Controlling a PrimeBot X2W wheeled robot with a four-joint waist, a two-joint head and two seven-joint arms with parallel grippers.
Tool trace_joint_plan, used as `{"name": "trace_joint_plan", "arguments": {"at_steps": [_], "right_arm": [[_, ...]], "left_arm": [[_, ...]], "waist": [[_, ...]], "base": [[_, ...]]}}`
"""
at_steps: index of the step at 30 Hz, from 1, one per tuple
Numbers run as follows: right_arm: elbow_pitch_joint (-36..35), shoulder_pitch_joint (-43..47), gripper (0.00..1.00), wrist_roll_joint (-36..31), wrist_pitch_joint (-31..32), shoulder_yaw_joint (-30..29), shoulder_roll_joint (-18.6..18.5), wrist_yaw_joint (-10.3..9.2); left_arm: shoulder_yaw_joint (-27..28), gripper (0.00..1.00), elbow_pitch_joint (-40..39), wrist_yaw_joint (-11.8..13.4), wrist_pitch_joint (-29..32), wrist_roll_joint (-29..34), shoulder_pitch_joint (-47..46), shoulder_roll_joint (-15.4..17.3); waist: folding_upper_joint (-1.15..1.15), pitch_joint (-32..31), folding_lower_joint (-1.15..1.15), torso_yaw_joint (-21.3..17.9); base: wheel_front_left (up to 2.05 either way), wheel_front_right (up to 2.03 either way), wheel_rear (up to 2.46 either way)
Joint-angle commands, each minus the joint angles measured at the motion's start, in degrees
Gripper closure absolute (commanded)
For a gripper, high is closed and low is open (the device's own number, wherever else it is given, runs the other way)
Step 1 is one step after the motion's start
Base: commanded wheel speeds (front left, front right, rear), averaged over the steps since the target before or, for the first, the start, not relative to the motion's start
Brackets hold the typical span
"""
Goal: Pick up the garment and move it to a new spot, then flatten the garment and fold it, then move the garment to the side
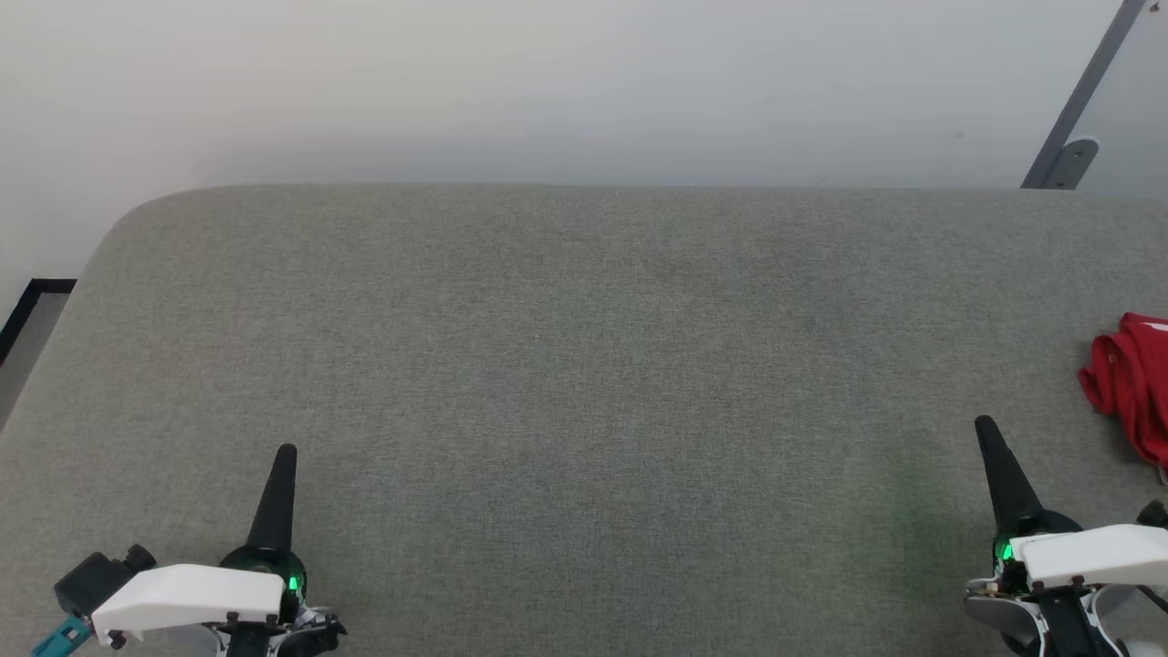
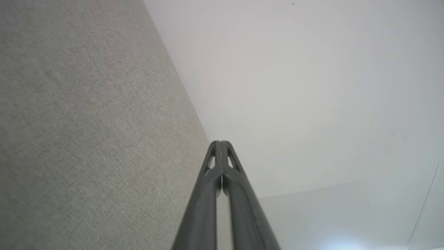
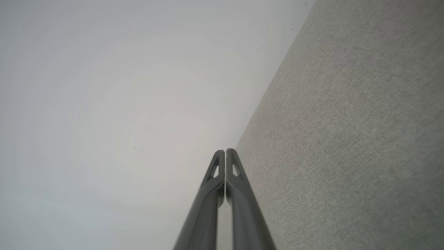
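The garment (image 1: pixel 1134 383), a bunched red fabric with a sliver of white at its top, lies at the far right edge of the head view, partly cut off by the frame. My right gripper (image 1: pixel 985 426) stands shut at the lower right, a short way to the left of the garment and apart from it. Its fingertips (image 3: pixel 225 151) press together with nothing between them. At the lower left my left gripper (image 1: pixel 287 452) is shut too, far from the garment, its tips (image 2: pixel 220 142) meeting on nothing.
A broad grey fabric-covered surface (image 1: pixel 584 383) spreads before me, with a rounded far left corner. A pale wall (image 1: pixel 547 82) rises behind it. A grey metal bracket (image 1: pixel 1077 119) slants at the top right. Dark floor edging (image 1: pixel 27 306) shows at the left.
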Motion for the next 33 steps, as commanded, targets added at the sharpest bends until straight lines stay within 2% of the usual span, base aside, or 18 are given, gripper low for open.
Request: {"name": "trace_joint_plan", "arguments": {"at_steps": [1,33], "right_arm": [[-0.27,-1.09,1.0,1.16,0.47,-0.11,0.16,0.02],[1.07,-2.77,1.0,12.7,3.6,-1.04,2.99,0.02]], "left_arm": [[0.31,1.0,-0.17,0.08,0.32,-1.63,-1.26,-0.06],[1.86,1.0,1.23,0.11,4.38,-14.4,-3.52,-0.91]], "waist": [[0.0,-0.04,0.0,-0.09],[0.0,-0.86,0.0,-2.25]], "base": [[0.0,0.0,0.0],[0.0,0.0,0.0]]}}
